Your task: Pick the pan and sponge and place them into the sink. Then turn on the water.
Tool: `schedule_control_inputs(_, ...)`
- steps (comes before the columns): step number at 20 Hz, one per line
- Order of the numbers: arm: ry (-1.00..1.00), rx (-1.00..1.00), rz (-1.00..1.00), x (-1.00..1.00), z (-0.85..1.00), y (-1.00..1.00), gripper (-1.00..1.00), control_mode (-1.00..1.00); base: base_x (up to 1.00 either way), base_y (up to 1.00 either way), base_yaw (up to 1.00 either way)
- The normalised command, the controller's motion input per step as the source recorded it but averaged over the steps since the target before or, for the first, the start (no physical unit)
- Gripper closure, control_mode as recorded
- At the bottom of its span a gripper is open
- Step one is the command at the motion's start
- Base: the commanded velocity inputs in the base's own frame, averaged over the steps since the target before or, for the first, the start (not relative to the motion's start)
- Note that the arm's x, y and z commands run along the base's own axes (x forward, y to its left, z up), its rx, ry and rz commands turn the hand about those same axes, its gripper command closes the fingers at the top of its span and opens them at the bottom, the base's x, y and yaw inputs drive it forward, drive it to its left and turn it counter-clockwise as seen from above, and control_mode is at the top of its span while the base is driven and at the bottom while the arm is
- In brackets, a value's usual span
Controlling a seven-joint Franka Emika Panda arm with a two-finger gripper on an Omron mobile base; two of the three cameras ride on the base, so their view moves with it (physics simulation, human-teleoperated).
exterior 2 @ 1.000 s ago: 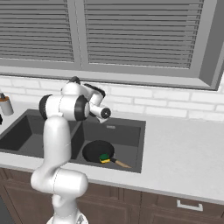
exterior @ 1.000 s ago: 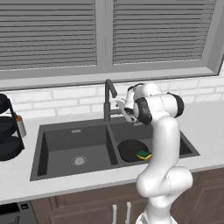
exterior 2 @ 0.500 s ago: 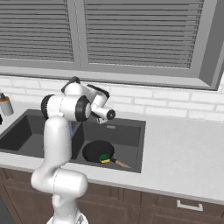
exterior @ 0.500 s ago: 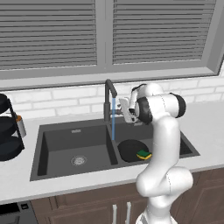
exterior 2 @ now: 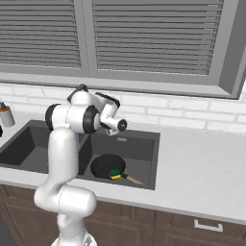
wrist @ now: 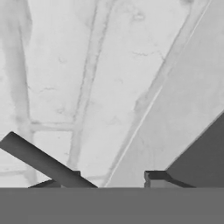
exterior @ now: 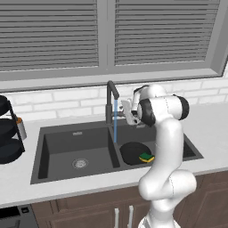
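Note:
The black pan point(exterior: 132, 151) lies in the right basin of the dark grey sink point(exterior: 53, 149), with the yellow-and-green sponge point(exterior: 146, 157) resting on its near edge. From the right base view, the pan point(exterior 2: 105, 165), sponge point(exterior 2: 114, 173) and sink point(exterior 2: 144, 137) show with the tan-tipped handle pointing right. A thin blue stream of water point(exterior: 115, 121) falls from the dark gooseneck faucet point(exterior: 109, 89). My gripper point(exterior: 125, 110) hovers just right of the faucet, open and holding nothing. In the hand view my gripper point(wrist: 111, 177) faces the brick wall, and a dark faucet bar point(wrist: 39, 159) crosses by its left fingertip.
A black tiered rack point(exterior: 6, 133) and a small shaker point(exterior: 20, 128) stand on the counter left of the sink; the shaker point(exterior 2: 6, 115) also appears at the far left. Bare counter point(exterior 2: 202, 163) stretches to the right. A brick backsplash and blinds rise behind.
The water came on: no stream a second ago, a blue stream from half a second ago. My gripper has drawn slightly away from the faucet and narrowed a little.

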Motion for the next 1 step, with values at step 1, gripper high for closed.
schedule_control_inputs(1, 0.00, 0.00, 0.00, 0.00, 0.00, 0.00, 1.00, -1.00, 0.00, 0.00, 0.00)
